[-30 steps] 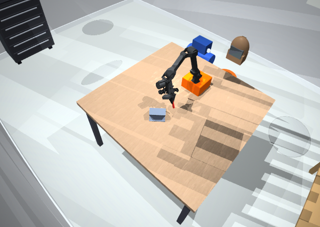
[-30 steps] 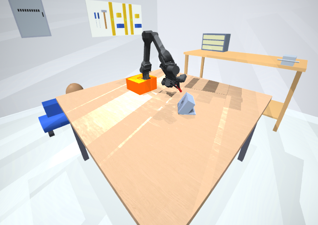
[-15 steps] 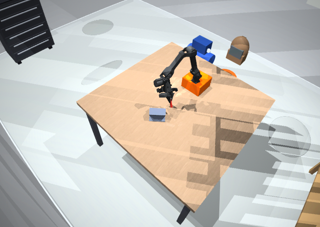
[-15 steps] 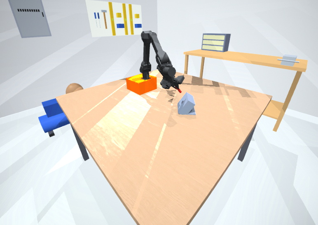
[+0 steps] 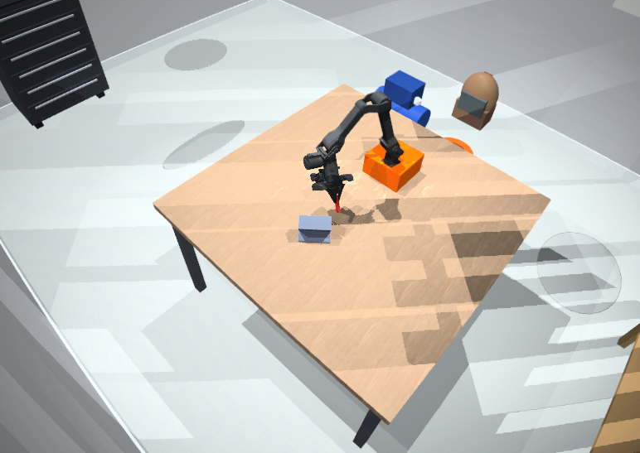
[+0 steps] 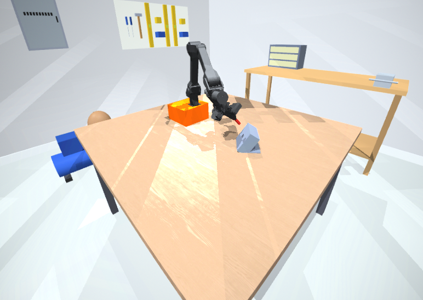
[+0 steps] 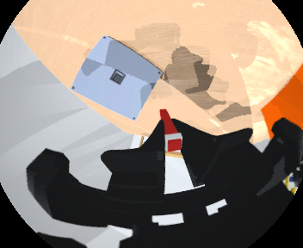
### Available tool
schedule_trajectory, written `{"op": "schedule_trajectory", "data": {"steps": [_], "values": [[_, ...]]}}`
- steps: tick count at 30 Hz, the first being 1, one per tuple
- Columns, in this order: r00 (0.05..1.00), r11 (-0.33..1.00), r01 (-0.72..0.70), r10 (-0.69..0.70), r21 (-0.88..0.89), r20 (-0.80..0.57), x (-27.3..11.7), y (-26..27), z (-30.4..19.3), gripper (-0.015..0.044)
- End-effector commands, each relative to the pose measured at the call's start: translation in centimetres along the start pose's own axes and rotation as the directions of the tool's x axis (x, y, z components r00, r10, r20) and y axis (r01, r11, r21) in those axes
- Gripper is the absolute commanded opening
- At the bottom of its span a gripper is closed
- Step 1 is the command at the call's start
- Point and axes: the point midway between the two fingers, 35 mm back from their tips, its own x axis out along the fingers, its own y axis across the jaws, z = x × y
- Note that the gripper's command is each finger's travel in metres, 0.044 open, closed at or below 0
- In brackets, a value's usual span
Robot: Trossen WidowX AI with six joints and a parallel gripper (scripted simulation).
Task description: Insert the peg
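Note:
The red peg (image 5: pixel 337 204) (image 6: pixel 237 122) (image 7: pixel 168 121) has flat sides and is tilted, its free end pointing down toward the panel side. My gripper (image 5: pixel 336 198) (image 6: pixel 234 118) (image 7: pixel 167 122) is shut on the peg and holds it above the table. The blue-grey sloped panel (image 5: pixel 314 223) (image 6: pixel 251 136) (image 7: pixel 137 92) stands beyond the peg, apart from it. Its square hole (image 6: pixel 242 135) (image 7: pixel 118 77) is near the middle of the face; in the wrist view the hole is up and left of the peg's tip. Part of the peg is hidden between the fingers.
The orange box (image 5: pixel 380 173) (image 6: pixel 187 117) (image 7: pixel 287 108) around the arm's base stands on the wooden table (image 5: pixel 331 282) (image 6: pixel 197 208), behind my gripper. Small screws mark the panel's corners. A workbench (image 6: pixel 327 79) stands beyond the table.

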Motion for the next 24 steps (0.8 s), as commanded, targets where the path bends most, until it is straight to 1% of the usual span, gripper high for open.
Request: {"op": "schedule_trajectory", "data": {"steps": [1,24], "values": [[1.0,0.998,-0.011,0.012,0.055,-0.017,0.0,-0.2,0.6,0.0],[0.991,0.958,-0.101,0.121,0.268,-0.059,-1.9,0.4,3.2,0.0]]}}
